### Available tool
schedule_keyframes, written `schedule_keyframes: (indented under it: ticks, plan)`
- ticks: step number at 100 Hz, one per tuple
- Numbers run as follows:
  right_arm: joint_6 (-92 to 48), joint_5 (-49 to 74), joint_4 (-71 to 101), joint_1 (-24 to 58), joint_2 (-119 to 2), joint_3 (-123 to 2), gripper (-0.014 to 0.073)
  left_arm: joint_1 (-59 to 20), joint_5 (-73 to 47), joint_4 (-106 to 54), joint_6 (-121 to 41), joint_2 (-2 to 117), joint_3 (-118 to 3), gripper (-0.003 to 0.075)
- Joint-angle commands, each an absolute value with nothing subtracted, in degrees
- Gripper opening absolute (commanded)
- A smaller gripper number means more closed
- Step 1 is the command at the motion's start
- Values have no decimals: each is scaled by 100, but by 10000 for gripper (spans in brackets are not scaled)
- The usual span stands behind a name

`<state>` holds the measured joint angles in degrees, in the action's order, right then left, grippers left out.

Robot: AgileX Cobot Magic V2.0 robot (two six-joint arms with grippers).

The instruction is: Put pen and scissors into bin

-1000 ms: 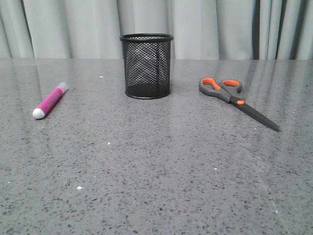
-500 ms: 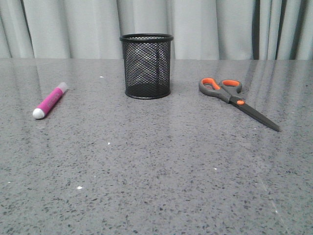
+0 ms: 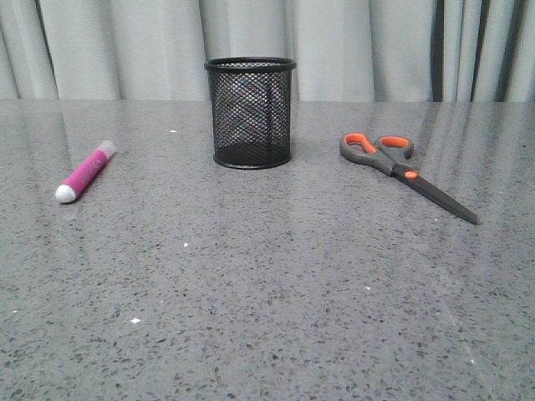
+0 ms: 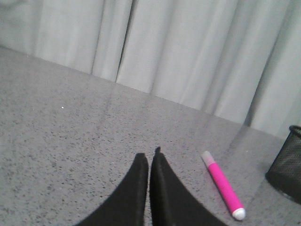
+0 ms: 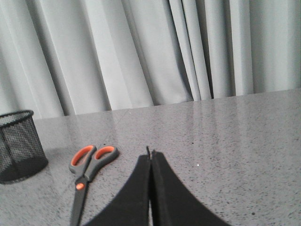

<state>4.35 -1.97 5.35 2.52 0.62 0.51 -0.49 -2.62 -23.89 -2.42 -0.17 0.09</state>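
The magenta pen point(image 3: 85, 172) lies flat on the grey table at the left, white end toward the front. The black mesh bin point(image 3: 251, 112) stands upright at the middle back. The scissors point(image 3: 401, 170) lie closed at the right, orange-lined handles toward the bin. Neither arm shows in the front view. In the left wrist view my left gripper point(image 4: 149, 154) is shut and empty, with the pen point(image 4: 223, 190) beside it and the bin point(image 4: 288, 167) at the frame edge. In the right wrist view my right gripper point(image 5: 151, 154) is shut and empty, with the scissors point(image 5: 86, 174) and bin point(image 5: 19, 145) off to one side.
The speckled grey table point(image 3: 276, 292) runs back to pale curtains point(image 3: 125, 42) that close off the far edge. Nothing else stands on the table.
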Motion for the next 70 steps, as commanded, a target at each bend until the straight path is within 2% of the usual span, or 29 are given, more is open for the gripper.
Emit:
schedule_keyframes:
  ticks: [1,18,38,54,70]
  plan:
    - [424,-758,1016,220,165,155,-68,-93,183,-3202,-189,-162,136,-22]
    - [424,-881,1987,220,165,133,-68,-93,170,-4185,-189,-162,122,-22]
    - [424,51,2063,220,155,-274,-64,-93,-216,-4638,-189,-162,-142,-22]
    - [424,777,1997,220,-172,-789,-56,-93,-597,-4345,-189,51,-530,-22]
    - [424,1521,1894,220,-1161,-1526,-56,-93,-1483,-3199,-189,683,-1336,-22]
